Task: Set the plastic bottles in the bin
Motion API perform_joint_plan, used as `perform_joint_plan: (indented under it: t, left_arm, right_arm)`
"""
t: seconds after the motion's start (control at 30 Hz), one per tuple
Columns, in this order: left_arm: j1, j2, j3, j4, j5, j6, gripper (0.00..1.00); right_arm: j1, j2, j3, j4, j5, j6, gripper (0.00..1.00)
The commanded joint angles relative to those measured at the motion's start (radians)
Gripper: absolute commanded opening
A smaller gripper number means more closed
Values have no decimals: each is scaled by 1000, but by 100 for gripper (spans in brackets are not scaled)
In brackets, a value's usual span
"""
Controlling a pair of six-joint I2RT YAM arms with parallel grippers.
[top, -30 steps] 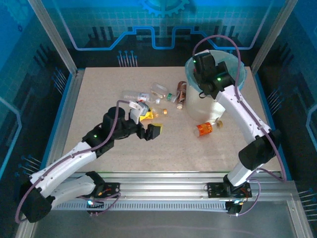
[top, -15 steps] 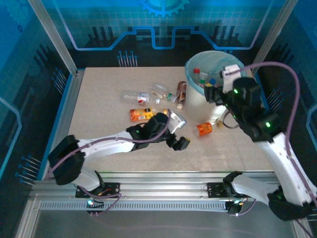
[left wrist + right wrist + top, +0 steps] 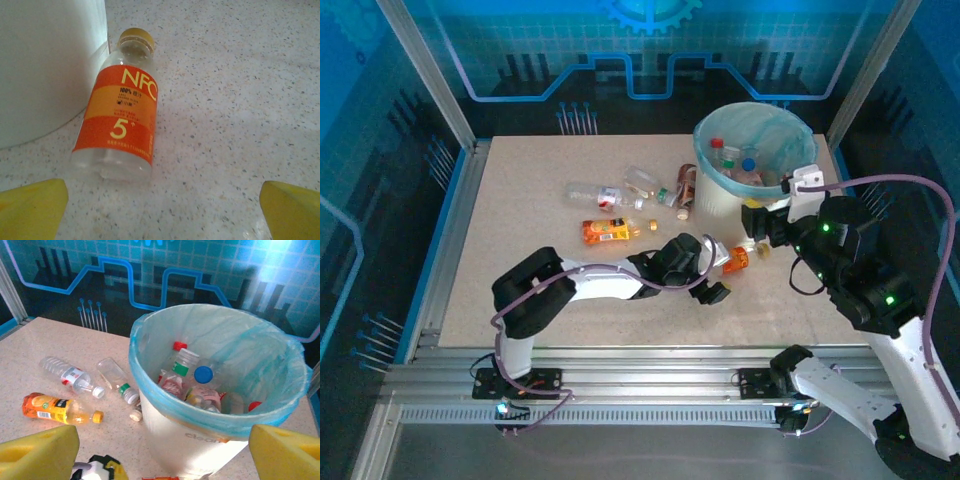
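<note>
White bin point(image 3: 718, 200) stands at the table's point(image 3: 505, 220) far right corner; the orange-labelled bottle point(image 3: 117, 115) lies just beside its near base, probably light, slick and crushable, best pinched across the label. Left gripper point(image 3: 162, 210) and right gripper point(image 3: 161, 452) both gape empty

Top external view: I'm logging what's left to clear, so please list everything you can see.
Bin: one, white with light blue liner, far right corner of table.
Bottles in bin: at least four, with red, blue and white caps.
Clear bottles: two, lying left of bin.
Orange juice bottle: one, nearer than those.
Red-orange bottle: one, yellow cap, lying at bin's base.
Brownish bottle: one, against bin's left side.
Table: one, speckled beige.
Left arm: white and black, jaws open toward red-orange bottle.
Right arm: white and black, jaws open, beside bin.
</note>
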Motion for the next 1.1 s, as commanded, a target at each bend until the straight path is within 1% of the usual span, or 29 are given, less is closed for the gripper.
perform_joint_plan:
  t: [0.0, 0.2, 0.27, 0.47, 0.7, 0.87, 1.07]
  left_arm:
    - [0, 54, 60, 44, -25, 40, 99]
    - [1, 109, 102, 46, -63, 35, 99]
    - [1, 123, 115, 42, -70, 36, 99]
    - [7, 165, 164, 17, -69, 30, 98]
    - [19, 200, 209, -1, -57, 23, 93]
    - [28, 227, 237, -19, -54, 15, 91]
    - [34, 243, 267, -49, -46, 14, 88]
  right_arm:
    - [7, 0, -7, 7, -53, -4, 89]
    - [7, -6, -12, 7, -60, -17, 90]
    - [7, -11, -15, 5, -56, -22, 92]
    - [7, -24, -37, 3, -43, -35, 93]
    - [7, -26, -44, 7, -48, -41, 95]
    - [7, -27, -46, 7, -40, -48, 95]
    - [7, -29, -47, 8, -37, -54, 95]
